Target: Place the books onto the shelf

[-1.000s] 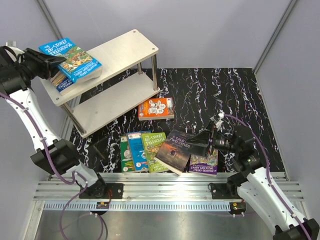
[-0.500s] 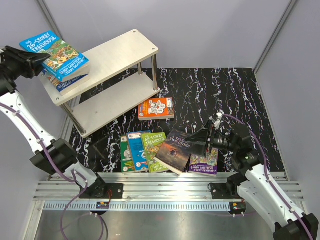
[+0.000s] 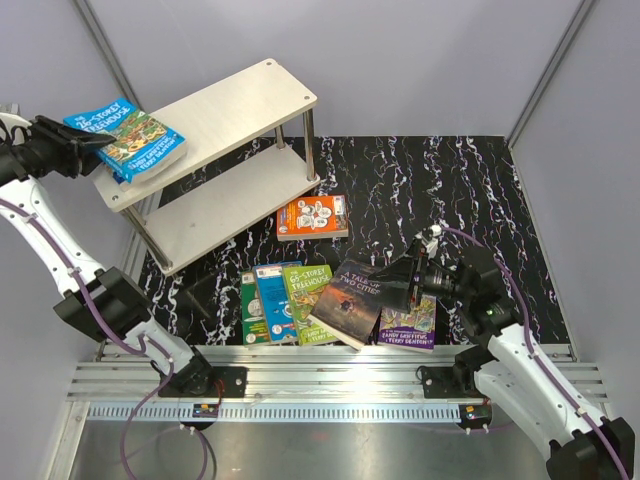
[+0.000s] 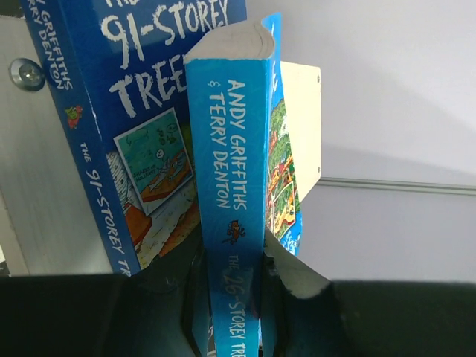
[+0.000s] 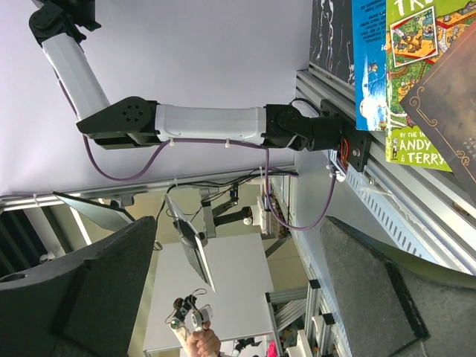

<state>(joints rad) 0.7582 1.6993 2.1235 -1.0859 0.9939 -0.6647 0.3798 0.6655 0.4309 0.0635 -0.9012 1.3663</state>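
Observation:
My left gripper (image 3: pixel 78 152) (image 4: pixel 230 260) is shut on the spine of a blue "26-Storey Treehouse" book (image 3: pixel 127 138) (image 4: pixel 232 149). It holds that book at the left end of the shelf's top board (image 3: pixel 235 100). Right under it a blue "91-Storey" book (image 4: pixel 141 111) lies on the board. More books lie on the dark mat: an orange one (image 3: pixel 313 217), a blue one (image 3: pixel 277 300), a green one (image 3: pixel 308 300), a dark "A Tale of Two Cities" (image 3: pixel 350 302) and a purple one (image 3: pixel 408 326). My right gripper (image 3: pixel 408 284) (image 5: pixel 238 297) hangs open and empty high above the dark book's right edge.
The shelf's lower board (image 3: pixel 215 210) is bare and stands on thin steel posts (image 3: pixel 309 140). Grey walls close in the cell on three sides. An aluminium rail (image 3: pixel 330 375) runs along the near edge and carries both arm bases.
My left gripper swung the blue book up and to the left, then brought it back down and right over the shelf's left end. The right gripper barely moved.

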